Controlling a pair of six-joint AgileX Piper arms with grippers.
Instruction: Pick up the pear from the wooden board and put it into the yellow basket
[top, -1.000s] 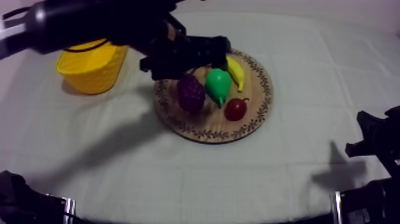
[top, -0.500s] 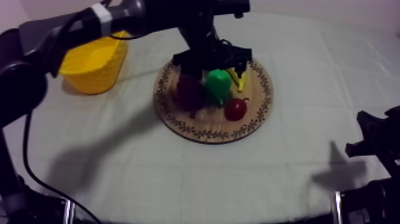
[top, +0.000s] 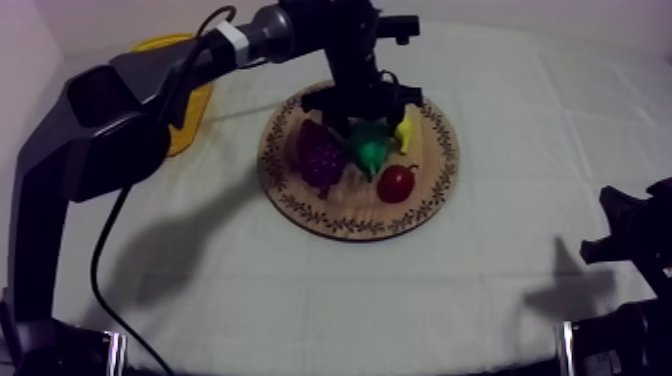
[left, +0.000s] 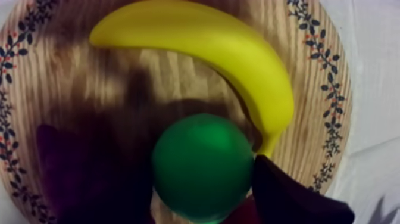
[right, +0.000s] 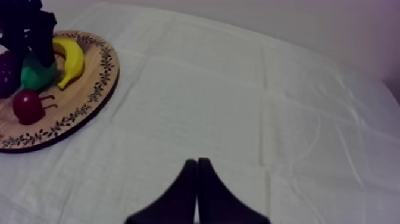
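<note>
The green pear (top: 368, 148) stands on the round wooden board (top: 350, 226), between the purple grapes (top: 320, 155), the banana (top: 404, 130) and the small red fruit (top: 396, 183). My left gripper (top: 365, 122) hangs directly over the pear. In the left wrist view the pear (left: 202, 167) lies below the banana (left: 226, 53), and the gripper (left: 199, 173) is open with a dark finger (left: 291, 199) at each side of it. My right gripper (right: 197, 179) is shut on nothing, low at the right (top: 625, 240). The yellow basket (top: 192, 115) stands at the far left, partly hidden by the left arm.
The right wrist view has the board (right: 77, 113) off to one side with the banana (right: 71, 56), pear (right: 36, 74) and red fruit (right: 27, 104), and the left gripper (right: 27, 30) above them. Bare cloth lies in front of the board and to its right.
The left arm has moved a little way across over the board and come down onto the pear. The fruit and the right arm have not moved.
</note>
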